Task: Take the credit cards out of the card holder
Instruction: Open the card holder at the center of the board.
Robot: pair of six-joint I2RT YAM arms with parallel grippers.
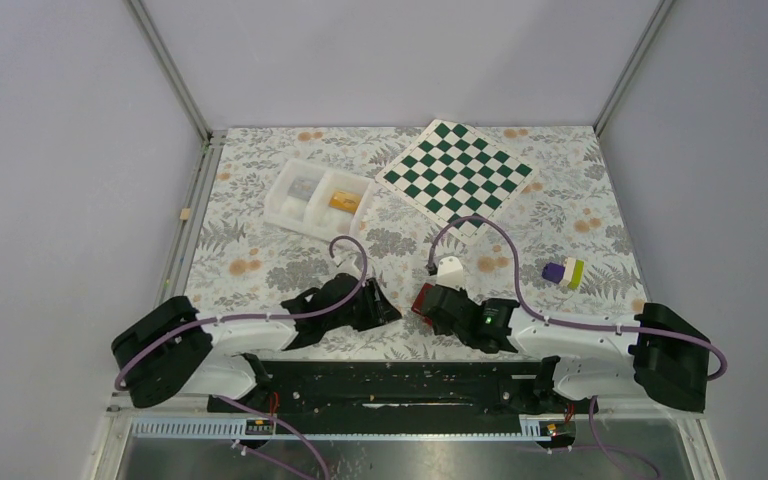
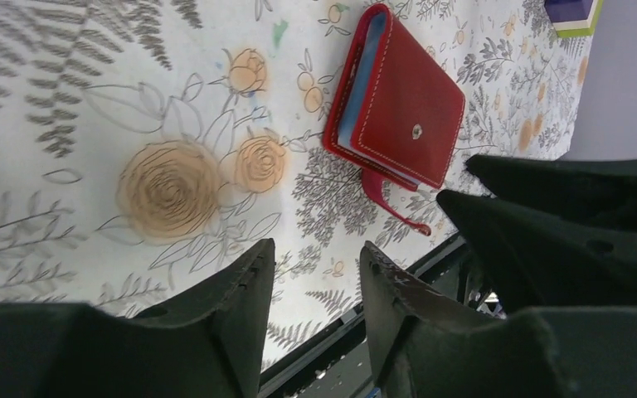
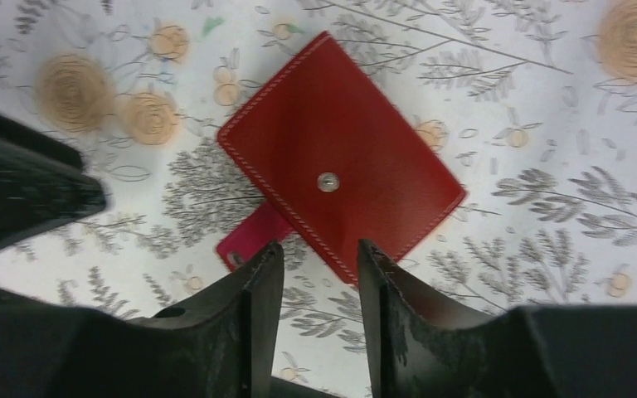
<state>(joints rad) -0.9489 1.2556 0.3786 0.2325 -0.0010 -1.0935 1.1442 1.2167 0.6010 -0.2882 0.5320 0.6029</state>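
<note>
Black wedge-shaped fingers fill the bottom of both wrist views, matte plastic with scuffed inner faces. Right gripper: fingers spread, nothing between the pads. Left gripper: also spread, holding nothing.

Card holder: flat red leather-look wallet, pale stitching round the edge, a small metal snap stud on the top face. It lies folded shut on the floral tablecloth. Its red tab sticks out flat from under one side. The left wrist view shows pale blue inner layers along the open edge.

Position: the wallet's near corner sits just ahead of the right fingertips, in line with the gap; contact cannot be told. From the left gripper it lies ahead and off to the right, apart, with the right gripper's dark fingers close beside it.

Surroundings, all well apart: toward the far side a white two-compartment tray with a small orange-yellow item in one compartment and a green-and-white chessboard, and off to the right a small purple, white and green block.
</note>
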